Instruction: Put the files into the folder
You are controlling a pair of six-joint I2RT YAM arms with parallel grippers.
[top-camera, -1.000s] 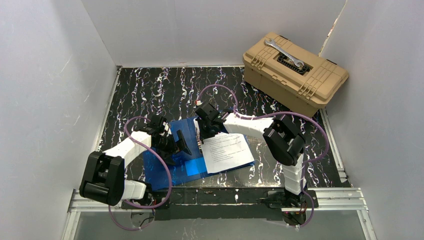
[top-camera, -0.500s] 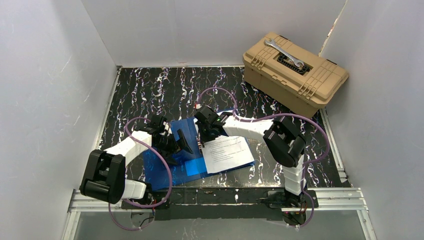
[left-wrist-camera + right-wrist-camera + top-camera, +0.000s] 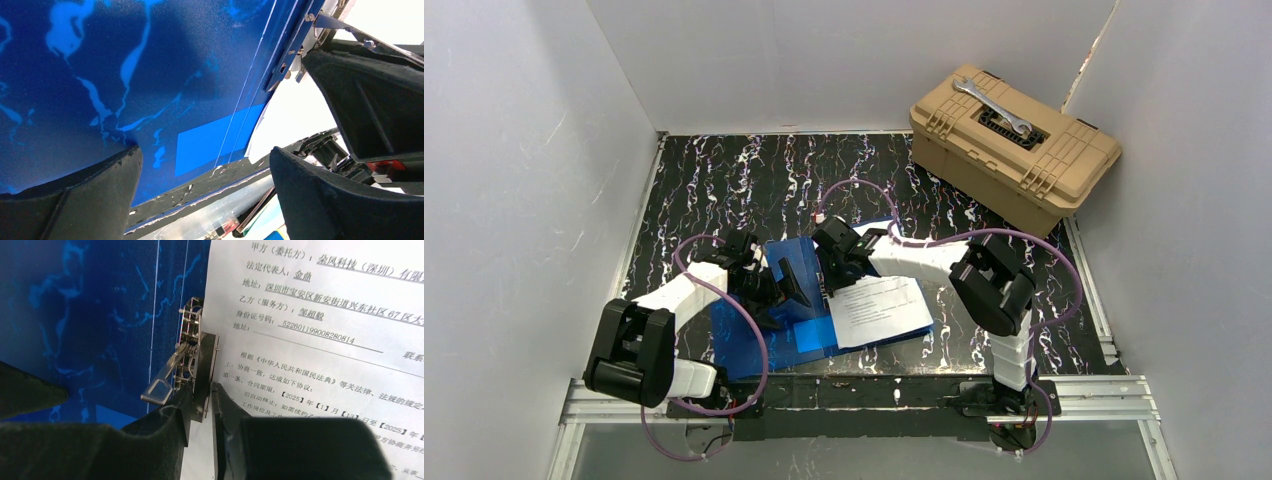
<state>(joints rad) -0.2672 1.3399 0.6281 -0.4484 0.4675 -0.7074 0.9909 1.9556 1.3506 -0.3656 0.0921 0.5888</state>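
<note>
The blue folder [image 3: 754, 345] lies open on the table, with its metal spring clip [image 3: 192, 345] along the spine. The files [image 3: 879, 310], white sheets with black text, lie on its right half, and their text is readable in the right wrist view [image 3: 320, 340]. My right gripper [image 3: 829, 275] is slightly open around the clip's black plate [image 3: 206, 360], and its fingertips are on either side of it in the right wrist view [image 3: 202, 405]. My left gripper [image 3: 792, 283] is open and empty, with its jaws wide apart over the folder's left cover [image 3: 125, 75] in the left wrist view [image 3: 205, 200].
A tan toolbox [image 3: 1014, 150] with a wrench [image 3: 992, 107] on its lid stands at the back right. White walls close in the left, back and right. The table's metal front rail [image 3: 864, 395] runs just in front of the folder's near edge.
My right gripper has edged slightly nearer along the folder's spine. The left arm and the files have hardly moved.
</note>
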